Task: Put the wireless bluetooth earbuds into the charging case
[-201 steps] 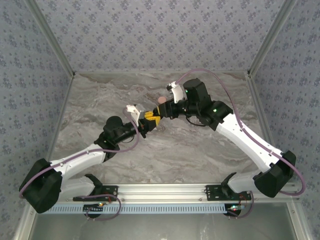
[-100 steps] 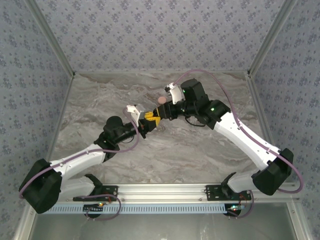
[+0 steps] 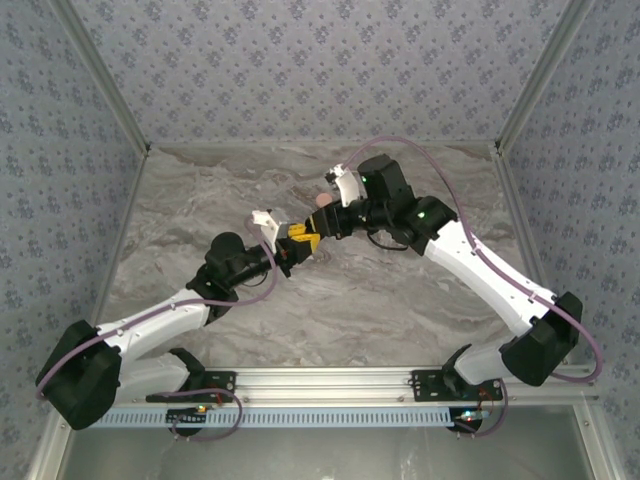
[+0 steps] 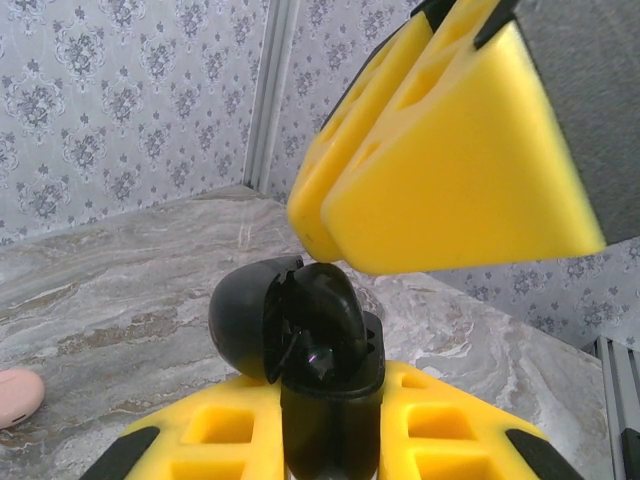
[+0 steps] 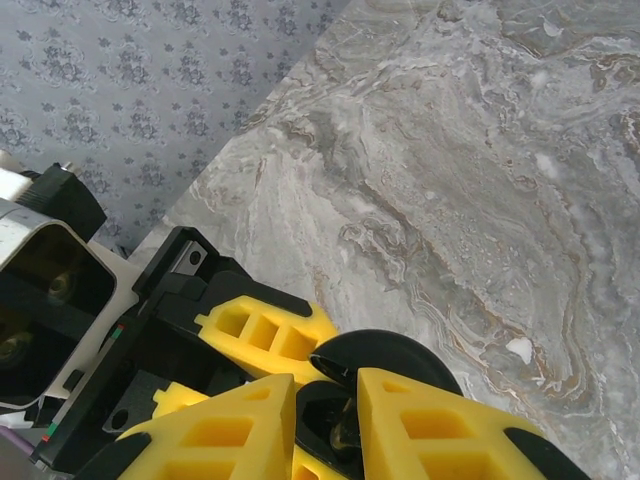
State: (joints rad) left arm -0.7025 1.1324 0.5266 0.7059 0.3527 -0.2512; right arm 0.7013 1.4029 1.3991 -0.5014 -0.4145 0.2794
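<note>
The two arms meet over the middle of the grey marbled counter (image 3: 400, 300), their yellow tips almost nose to nose. The left claw (image 3: 298, 238) is closed tight on the black charging case (image 4: 332, 420) and holds it upright, clear of the counter, with a yellow finger pressed to either side of its body. The case's rounded lid (image 4: 240, 315) is swung open and hangs off to one side. The right claw (image 4: 320, 235) comes in from above. Its two fingers are drawn nearly together, and their tips hang just over the open mouth of the case, very close to it. From the right wrist I can see something black between those fingers, but I cannot tell whether they are pinching anything or merely straddling the case. A dark glossy bit (image 4: 318, 352) sits in the mouth of the case; I cannot tell whether that is an earbud. A small pale pink object (image 3: 322, 200) lies on the counter just beyond the two claws, apart from both.
</note>
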